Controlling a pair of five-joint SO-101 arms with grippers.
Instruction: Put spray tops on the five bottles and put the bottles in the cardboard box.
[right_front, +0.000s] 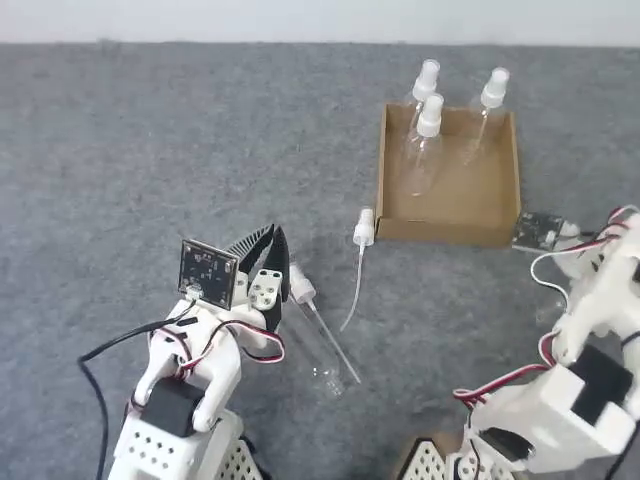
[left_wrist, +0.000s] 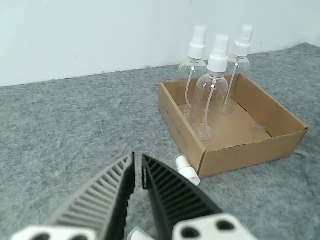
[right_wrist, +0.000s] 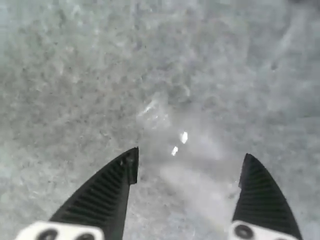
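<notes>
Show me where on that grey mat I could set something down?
The widest bare stretch of the grey mat lies left of the cardboard box, beyond the left hand. A smaller patch sits between the box's front wall, the lying bottle and the right arm. It is crowded between hand and box, around the loose spray top.

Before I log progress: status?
Left hand shut, right hand open. Three topped bottles in box. Loose spray top beside box; bottle lying by left hand.
</notes>
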